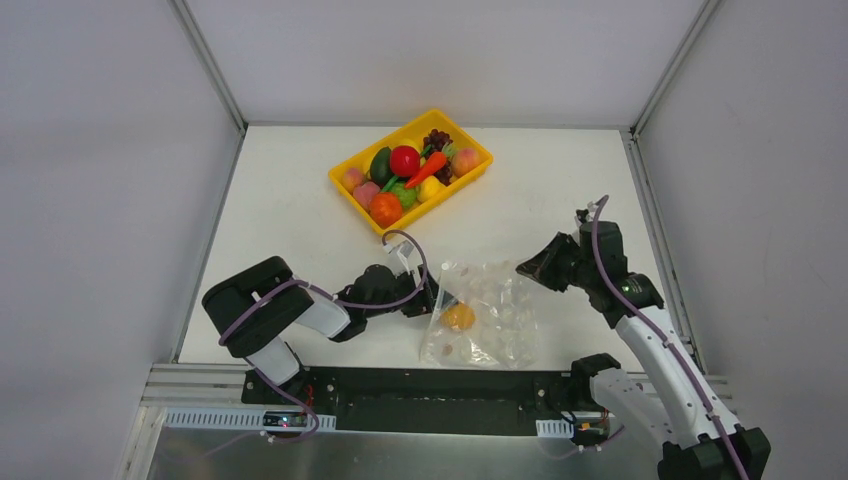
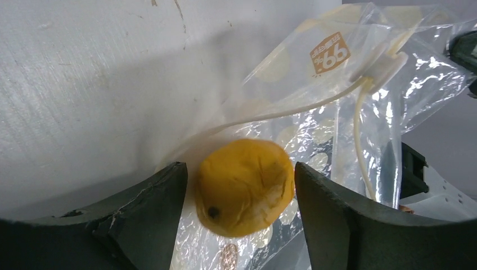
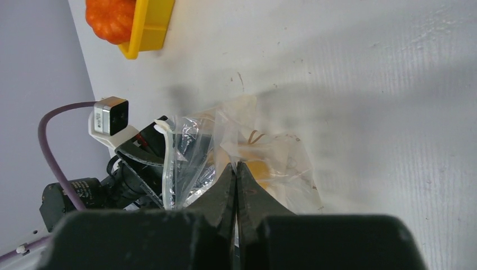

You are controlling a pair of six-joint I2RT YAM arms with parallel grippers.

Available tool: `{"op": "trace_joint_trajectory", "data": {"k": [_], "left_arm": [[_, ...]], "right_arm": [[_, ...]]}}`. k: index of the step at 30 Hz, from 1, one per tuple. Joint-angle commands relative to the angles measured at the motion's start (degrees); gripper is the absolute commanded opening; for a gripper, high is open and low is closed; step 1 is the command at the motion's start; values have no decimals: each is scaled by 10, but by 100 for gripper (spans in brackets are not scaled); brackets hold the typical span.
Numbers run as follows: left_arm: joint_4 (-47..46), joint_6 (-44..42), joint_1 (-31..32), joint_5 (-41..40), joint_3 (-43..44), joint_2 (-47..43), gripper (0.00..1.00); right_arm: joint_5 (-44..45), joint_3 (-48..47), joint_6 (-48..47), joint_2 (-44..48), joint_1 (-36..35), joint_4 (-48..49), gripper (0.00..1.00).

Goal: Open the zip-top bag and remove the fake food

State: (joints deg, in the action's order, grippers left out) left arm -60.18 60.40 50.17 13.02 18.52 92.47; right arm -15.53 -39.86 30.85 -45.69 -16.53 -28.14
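The clear zip-top bag [image 1: 490,315] lies on the white table near the front edge, with its mouth pulled open. Inside it sits a yellow-orange fruit [image 1: 459,317]. My left gripper [image 1: 436,298] reaches into the bag's left opening. In the left wrist view its jaws [image 2: 239,169] stand open on either side of the fruit [image 2: 244,188], with narrow gaps to it. The bag's zip strip and white slider [image 2: 382,66] arch above. My right gripper [image 1: 526,268] is shut on the bag's upper right film [image 3: 236,164] and holds it raised.
The yellow tray [image 1: 470,178] stands at the back centre and holds several fake fruits and vegetables and a dark grape bunch [image 1: 437,140]. Its corner and an orange piece [image 3: 109,19] show in the right wrist view. Grey walls stand on both sides.
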Motion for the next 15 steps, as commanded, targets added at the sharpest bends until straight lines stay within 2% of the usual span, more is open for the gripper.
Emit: {"op": "trace_joint_trajectory", "data": {"k": [1,4,11,15], "left_arm": [[-39,0,1,16,-10,-3,72],[-19,2,3,16,-8,-12,72],[130,-22,14,1,4,-69,72],[224,-52,26,-23,17,-108,68]], "right_arm": [[4,24,16,-4,2,6,0],[9,53,27,-9,1,33,0],[42,98,42,-16,2,63,0],[54,114,54,-16,2,78,0]]}}
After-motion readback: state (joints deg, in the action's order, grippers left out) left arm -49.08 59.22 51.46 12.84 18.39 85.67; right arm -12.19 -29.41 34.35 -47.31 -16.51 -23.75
